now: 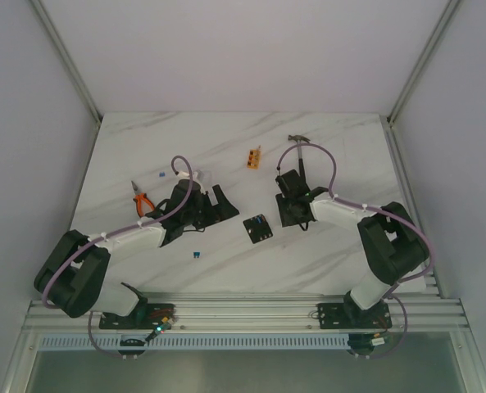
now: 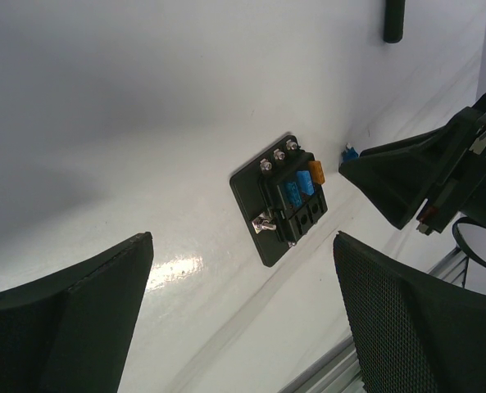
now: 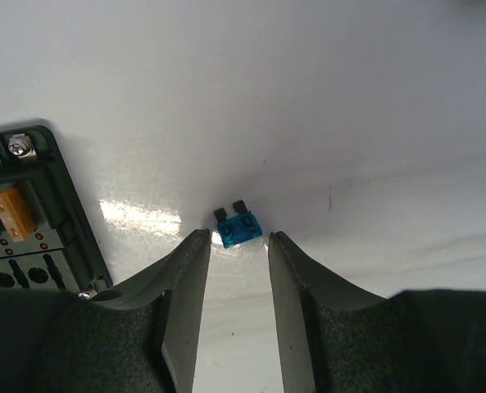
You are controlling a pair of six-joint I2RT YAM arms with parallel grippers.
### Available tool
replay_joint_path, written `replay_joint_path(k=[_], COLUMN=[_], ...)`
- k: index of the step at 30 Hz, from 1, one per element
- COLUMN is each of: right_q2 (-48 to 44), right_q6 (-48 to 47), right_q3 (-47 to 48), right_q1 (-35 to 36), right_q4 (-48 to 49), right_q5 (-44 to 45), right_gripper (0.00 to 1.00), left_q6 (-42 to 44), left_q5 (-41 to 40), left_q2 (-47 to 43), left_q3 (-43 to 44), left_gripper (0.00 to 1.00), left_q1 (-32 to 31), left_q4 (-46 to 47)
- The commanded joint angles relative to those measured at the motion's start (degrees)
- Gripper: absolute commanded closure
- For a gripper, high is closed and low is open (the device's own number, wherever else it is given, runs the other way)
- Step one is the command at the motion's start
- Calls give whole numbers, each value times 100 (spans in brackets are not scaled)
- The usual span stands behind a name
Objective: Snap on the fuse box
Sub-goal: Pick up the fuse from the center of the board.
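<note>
The fuse box [image 1: 258, 228] is a small black square lying flat between the two arms, with blue and orange fuses in its top. It also shows in the left wrist view [image 2: 285, 201] and at the left edge of the right wrist view [image 3: 25, 221]. My right gripper [image 3: 234, 237] is open a little, its tips low on the table, with a loose blue fuse [image 3: 239, 228] lying just ahead of the gap, not gripped. In the top view the right gripper [image 1: 295, 218] is just right of the box. My left gripper [image 1: 220, 208] is wide open and empty, left of the box.
A hammer [image 1: 304, 151] lies behind the right gripper. A small orange block [image 1: 255, 156] sits at mid-back. Orange-handled pliers [image 1: 142, 199] lie at the left. Another blue fuse [image 1: 195, 255] lies near the front, left of centre. The aluminium rail [image 1: 243, 311] runs along the near edge.
</note>
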Motion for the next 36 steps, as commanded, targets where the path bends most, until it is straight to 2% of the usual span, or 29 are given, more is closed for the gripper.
replay_joint_path(k=[1,12,24,36], right_q2=[79,186,273,206], right_q6=[-149,-1119,-1194,-1184], right_q3=[11,44,104,149], right_q1=[-51,-248,-232,-200], right_q4=[32,85,-143,-385], right_q5=[35,-681,-803,-737], right_gripper=[59,58,62,62], left_q6=[-32,-24,-25,-23], left_q5=[82,71,68,82], left_q2=[-14,-15,-5,-12], left_q3=[28,-2,10,20], left_gripper=[0,0,0,0], left_q1=[-25,-25,-28,-34], left_q4=[-110,-118,-127,-131])
